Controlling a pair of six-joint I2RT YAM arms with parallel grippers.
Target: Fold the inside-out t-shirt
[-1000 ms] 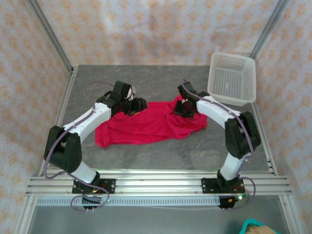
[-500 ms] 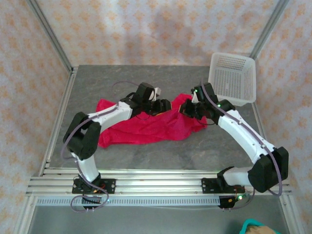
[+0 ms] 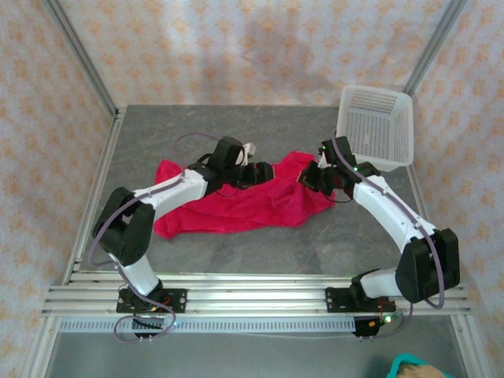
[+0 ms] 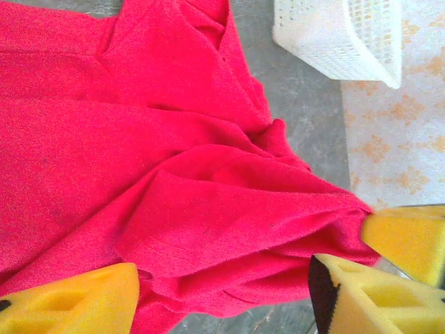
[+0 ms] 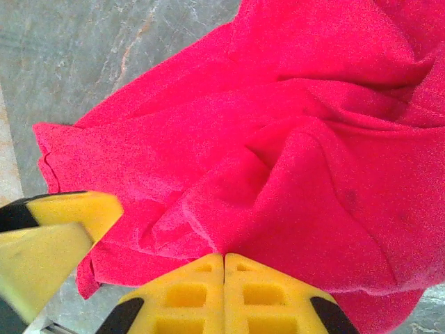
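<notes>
The inside-out t-shirt [image 3: 236, 209] lies crumpled across the middle of the grey table, bright red-pink. My left gripper [image 3: 266, 170] hovers over its upper middle edge. In the left wrist view it [image 4: 222, 306] stands open, a fold of the t-shirt [image 4: 174, 174] lying between its yellow fingers [image 4: 69, 303]. My right gripper [image 3: 309, 178] sits at the shirt's upper right corner. In the right wrist view it [image 5: 224, 256] is shut, a bunched ridge of the t-shirt [image 5: 313, 139] pinched at its tips. The two grippers are close together.
A white mesh basket [image 3: 376, 126] rests tilted at the back right corner, just beyond the right gripper, its wall [image 4: 341, 35] also near the shirt's edge. Bare grey table [image 3: 197, 130] lies behind and in front of the shirt. Patterned walls enclose the space.
Both arms have swung right. The left gripper slid along the shirt toward the right gripper and opened wider. The right gripper stayed shut on the cloth.
</notes>
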